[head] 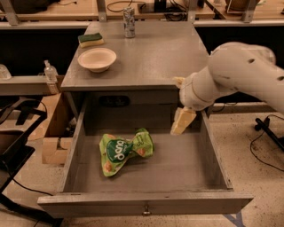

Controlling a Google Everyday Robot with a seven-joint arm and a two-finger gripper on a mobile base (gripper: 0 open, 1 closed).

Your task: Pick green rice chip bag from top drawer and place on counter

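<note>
The claw, open and empty, hangs at the right rear of the open top drawer. The green rice chip bag lies ungrasped to its left; grasping and placing on the desk are yet to do.

Floor: pale, speckled; black cable at right, blue tape near right. Workbench: pale wood, metal legs, along the far side, dark beneath. Left: shelf bearing a bottle, cardboard boxes, black frame. Gripper hangs over the drawer's far right corner.
</note>
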